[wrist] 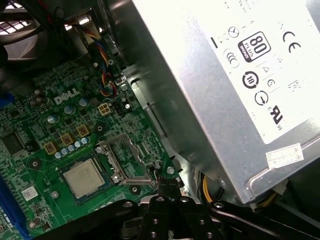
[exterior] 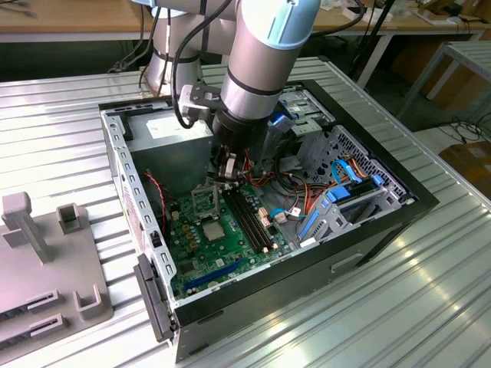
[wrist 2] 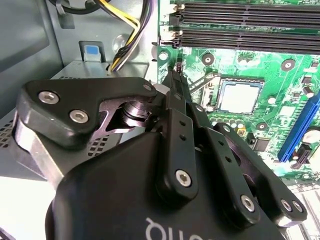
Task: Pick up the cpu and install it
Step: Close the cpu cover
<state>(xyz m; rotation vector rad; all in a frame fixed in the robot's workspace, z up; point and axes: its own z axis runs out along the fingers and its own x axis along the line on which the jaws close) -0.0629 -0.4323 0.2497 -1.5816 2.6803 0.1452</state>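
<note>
Exterior view: a grey, smooth-skinned robot arm reaches down into an open black desktop case [exterior: 360,253] lying on its side on a ribbed, shiny metal bench [exterior: 69,107]. Inside lies a green motherboard [exterior: 201,247], studded with small parts, with long black memory slots [exterior: 251,220] running beside the socket. A plain grey power supply box [exterior: 170,153] sits at the far end of the case, and blue-trimmed drive brackets [exterior: 349,201] stand toward the exterior view's right. A pale grey plastic fixture [exterior: 46,268] with upright posts rests on the bench at the exterior view's left.

The cpu [exterior: 210,230] is a small flat square with a dull silver-grey metal face; it lies flat in its socket on the motherboard, face up, edges square to the socket. Being square, it shows no long axis. In the first wrist view the cpu [wrist: 83,178] sits beside the socket's hinged silver metal frame [wrist: 123,161], which is swung open just next to it.

The gripper [wrist 2: 176,75], matte black with bolted links, hangs above the board near the socket; its fingers [wrist 2: 175,87] are pressed together and grasp nothing, with their tips apart from the cpu [wrist 2: 240,96].
</note>
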